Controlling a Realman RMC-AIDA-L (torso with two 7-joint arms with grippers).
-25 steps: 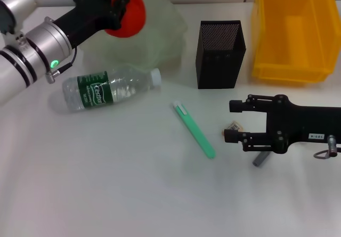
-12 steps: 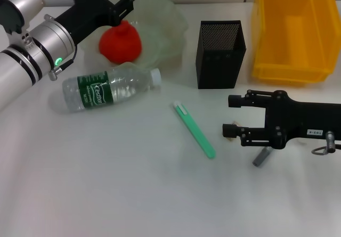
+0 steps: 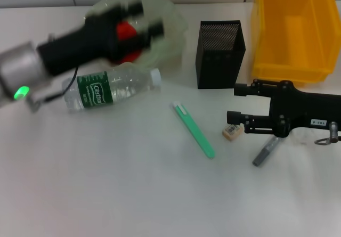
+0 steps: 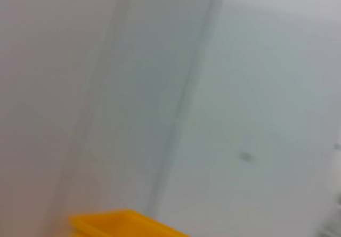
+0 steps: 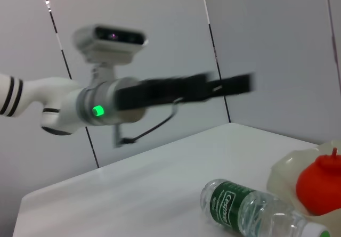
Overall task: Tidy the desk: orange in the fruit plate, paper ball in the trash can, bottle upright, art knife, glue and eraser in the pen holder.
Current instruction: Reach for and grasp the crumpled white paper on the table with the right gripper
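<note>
Head view, left tool [image 3: 143,17] withdrawn, orange [image 3: 128,34] released

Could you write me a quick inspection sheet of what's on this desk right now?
Surface: white table.
Job's things: orange in fruit plate; bottle lying down; eraser, green art knife, grey glue stick loose; pen holder; trash can; paper ball not seen.
Clutter: nothing seen.
Grippers: left gripper open above the plate; right gripper open beside the eraser.
Cables: one on the left arm.
Surroundings: grey panelled wall.
</note>
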